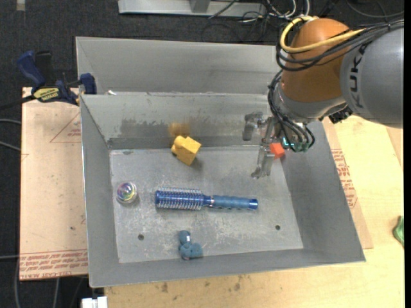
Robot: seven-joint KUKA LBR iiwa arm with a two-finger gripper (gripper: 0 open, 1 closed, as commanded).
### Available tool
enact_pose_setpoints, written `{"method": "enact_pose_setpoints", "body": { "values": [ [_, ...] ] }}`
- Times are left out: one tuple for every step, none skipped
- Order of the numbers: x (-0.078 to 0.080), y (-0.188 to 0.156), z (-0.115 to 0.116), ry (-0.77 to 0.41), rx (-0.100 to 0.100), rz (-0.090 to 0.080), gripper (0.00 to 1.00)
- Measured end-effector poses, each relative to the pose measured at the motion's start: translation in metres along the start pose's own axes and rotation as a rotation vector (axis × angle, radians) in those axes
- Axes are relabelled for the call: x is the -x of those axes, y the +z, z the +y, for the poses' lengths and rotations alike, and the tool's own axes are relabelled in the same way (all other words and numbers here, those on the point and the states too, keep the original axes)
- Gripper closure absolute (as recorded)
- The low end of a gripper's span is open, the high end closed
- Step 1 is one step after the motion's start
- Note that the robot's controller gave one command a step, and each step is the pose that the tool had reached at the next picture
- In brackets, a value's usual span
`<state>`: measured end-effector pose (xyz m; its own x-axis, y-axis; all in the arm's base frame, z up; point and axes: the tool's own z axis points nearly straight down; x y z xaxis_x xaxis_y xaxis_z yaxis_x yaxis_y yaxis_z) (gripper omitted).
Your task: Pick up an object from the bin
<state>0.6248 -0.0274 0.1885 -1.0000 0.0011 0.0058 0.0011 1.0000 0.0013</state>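
Looking down into the grey bin (192, 66), the arm comes in from the right of the frame. Its claw (255, 147) hangs over bare floor in the bin's upper right part. The claw looks released, prongs spread with nothing between them. Nearest stuff: a blue hairbrush (205, 201) lying flat across the middle, below and left of the claw, handle end pointing right. A yellow block (185, 149) sits to the claw's left, near the back wall. Further off, a small shiny ball (126, 192) rests just beside the brush's bristle end, and a blue-grey lump (189, 249) lies near the front edge.
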Motion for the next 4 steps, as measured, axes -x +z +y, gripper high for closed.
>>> {"method": "enact_pose_setpoints", "body": {
  "values": [
    [-0.024,0.066,0.012,0.055,0.001,0.001,0.00],
    [-0.057,0.117,0.063,0.032,0.002,0.001,0.00],
    [-0.054,0.113,0.060,0.036,0.000,-0.006,1.00],
    [-0.078,-0.020,0.053,0.042,0.000,-0.014,1.00]
  ]
}}
